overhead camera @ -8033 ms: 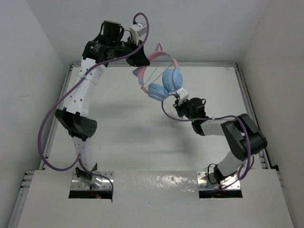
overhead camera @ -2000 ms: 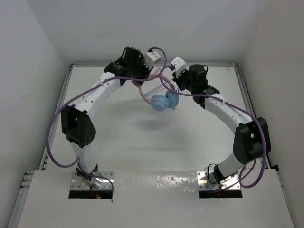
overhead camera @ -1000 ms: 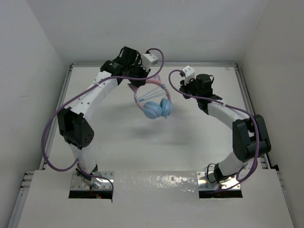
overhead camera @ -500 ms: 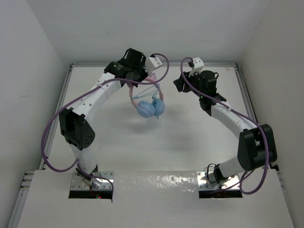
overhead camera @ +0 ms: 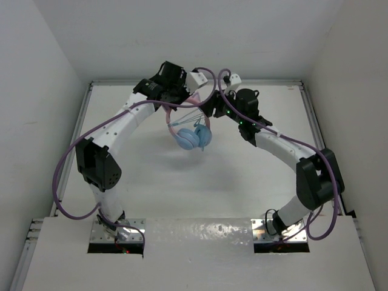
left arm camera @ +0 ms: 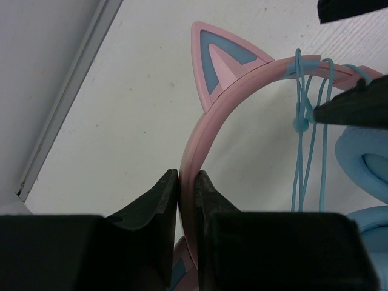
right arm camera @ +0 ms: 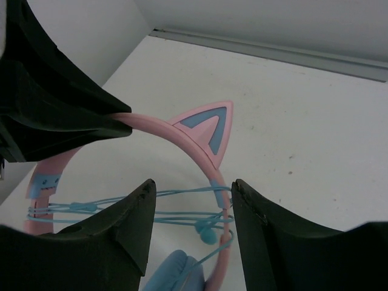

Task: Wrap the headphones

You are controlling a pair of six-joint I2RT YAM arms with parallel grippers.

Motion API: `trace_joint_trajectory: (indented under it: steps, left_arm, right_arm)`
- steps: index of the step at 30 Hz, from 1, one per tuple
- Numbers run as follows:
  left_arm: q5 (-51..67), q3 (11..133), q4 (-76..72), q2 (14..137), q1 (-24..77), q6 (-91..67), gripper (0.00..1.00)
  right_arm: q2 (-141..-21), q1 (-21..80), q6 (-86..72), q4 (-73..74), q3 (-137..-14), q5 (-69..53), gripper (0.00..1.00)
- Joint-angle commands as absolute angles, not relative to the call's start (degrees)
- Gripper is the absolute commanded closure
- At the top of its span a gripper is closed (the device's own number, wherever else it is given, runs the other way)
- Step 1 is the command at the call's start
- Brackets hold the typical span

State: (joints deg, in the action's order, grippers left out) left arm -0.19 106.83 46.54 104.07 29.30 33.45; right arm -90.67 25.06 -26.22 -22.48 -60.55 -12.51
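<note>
1. While the left gripper (left arm camera: 188,182) is clamped on the pink cat-eared headband (left arm camera: 203,118), the small blue-cupped headphones (overhead camera: 191,134) hang cups-down above the white bench (overhead camera: 151,182).
2. The right gripper (right arm camera: 191,194) is open and holds nothing. The thin pale blue cable (right arm camera: 121,207), strung across the band's arch, shows between its fingers.
3. The wrist views show those strands closest; only the top view shows the hanging cups whole.

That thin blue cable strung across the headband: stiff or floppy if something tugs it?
Probably floppy: the cable runs in thin, slightly wavy strands across the pink headband. Likely very light, and it may slip off the smooth band.
</note>
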Motion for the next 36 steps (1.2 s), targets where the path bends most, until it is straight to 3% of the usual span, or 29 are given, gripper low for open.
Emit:
trace_joint_trajectory:
  steps: [1, 6, 10, 12, 14, 19, 27, 36]
  left_arm:
    - [1.1, 108.3, 43.3, 101.1, 29.8, 31.2, 1.0]
    - [2.4, 108.4, 43.4, 101.1, 29.7, 30.1, 1.0]
    - [2.9, 109.3, 44.2, 100.9, 29.7, 29.8, 1.0]
    - [2.9, 109.4, 44.4, 100.9, 29.7, 29.9, 1.0]
    - [2.7, 109.4, 44.4, 100.8, 29.7, 29.8, 1.0]
    - [2.7, 109.4, 44.2, 100.7, 29.7, 29.4, 1.0]
    - [2.9, 109.6, 43.9, 101.2, 29.7, 29.3, 1.0]
    - [3.9, 109.6, 44.1, 100.8, 29.7, 28.0, 1.0]
  right_arm:
    - [-91.6, 27.2, -25.5, -24.3, -63.7, -10.8, 0.47]
    - [-94.1, 28.8, -24.3, -21.0, -65.5, -4.3, 0.41]
    - [-96.1, 28.8, -22.9, -21.2, -65.4, -3.8, 0.42]
    - [-96.9, 28.9, -21.4, -21.4, -65.5, -7.3, 0.61]
    - [-97.6, 28.8, -20.1, -19.6, -65.9, -9.1, 0.67]
    - [-96.0, 28.8, -16.4, -12.4, -65.7, -9.0, 0.64]
    - [-87.9, 28.9, -15.4, -13.9, -57.4, -6.0, 0.64]
    - [-87.5, 28.8, -15.4, -12.9, -59.7, -5.9, 0.52]
